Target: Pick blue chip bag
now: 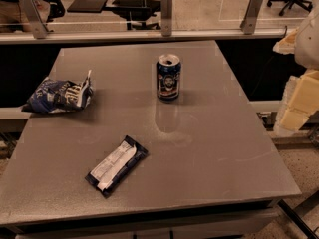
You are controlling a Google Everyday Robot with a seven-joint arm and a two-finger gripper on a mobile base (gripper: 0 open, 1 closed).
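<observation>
The blue chip bag [61, 94] lies crumpled at the left edge of the grey table [209, 148], dark blue with white lettering and a torn silvery edge sticking up. My gripper [297, 106], pale yellow and white, hangs at the right edge of the view, beyond the table's right side and far from the bag. It holds nothing that I can see.
A blue drink can [168, 77] stands upright at the table's middle back. A flat black bar wrapper with a white label [117, 165] lies near the front left. A glass railing with metal posts [166, 11] runs behind the table.
</observation>
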